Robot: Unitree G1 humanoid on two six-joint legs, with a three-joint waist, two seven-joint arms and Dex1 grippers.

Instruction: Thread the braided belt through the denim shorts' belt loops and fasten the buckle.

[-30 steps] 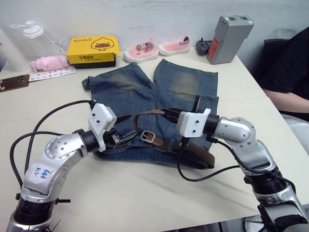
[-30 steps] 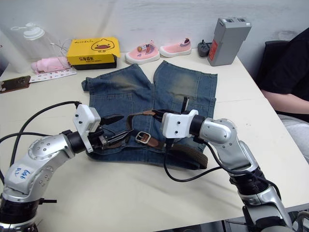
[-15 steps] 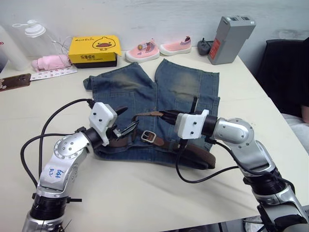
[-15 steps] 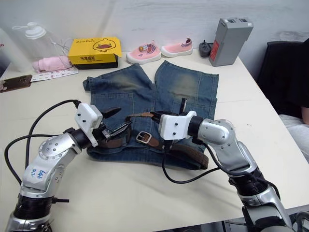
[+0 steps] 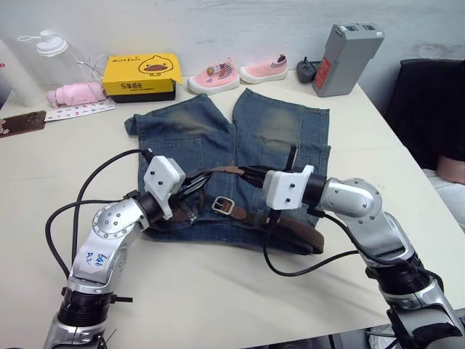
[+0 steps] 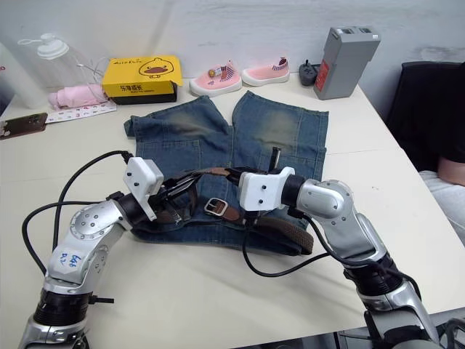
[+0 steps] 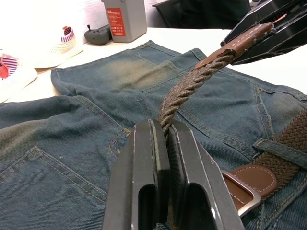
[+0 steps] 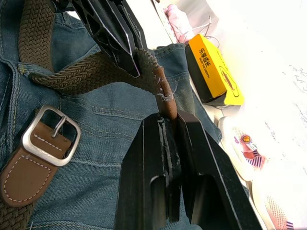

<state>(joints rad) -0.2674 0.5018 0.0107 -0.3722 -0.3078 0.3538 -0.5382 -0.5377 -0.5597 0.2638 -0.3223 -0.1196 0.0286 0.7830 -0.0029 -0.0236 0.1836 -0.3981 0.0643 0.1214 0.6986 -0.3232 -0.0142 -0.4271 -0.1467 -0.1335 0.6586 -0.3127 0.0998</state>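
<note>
Braided belt (image 5: 218, 172) arcs free above the denim shorts (image 5: 240, 138), which lie flat on the surface (image 5: 218, 291). From the head views, you have the left pincer (image 5: 190, 190) now shut on the woven strap just left of the buckle (image 5: 223, 206); half a second ago it stood open beside the belt, so both arms now share the free end. The right pincer (image 5: 251, 174) grips the tan tip just beyond the buckle. The rest of the belt runs along the waistband and loops round at the shorts' right edge.

Your left wrist view confirms the clamp: fingers (image 7: 148, 158) pressed together on the braid, the tan tip (image 7: 242, 42) rising away into the other pincer (something the head views leave vague).

Your right wrist view shows what the others hide: the right fingers (image 8: 153, 163) closed on the tip's very end, and the buckle's prong lying flat in its frame beside them. The tip has not yet entered the buckle, so fastening is probably next.
</note>
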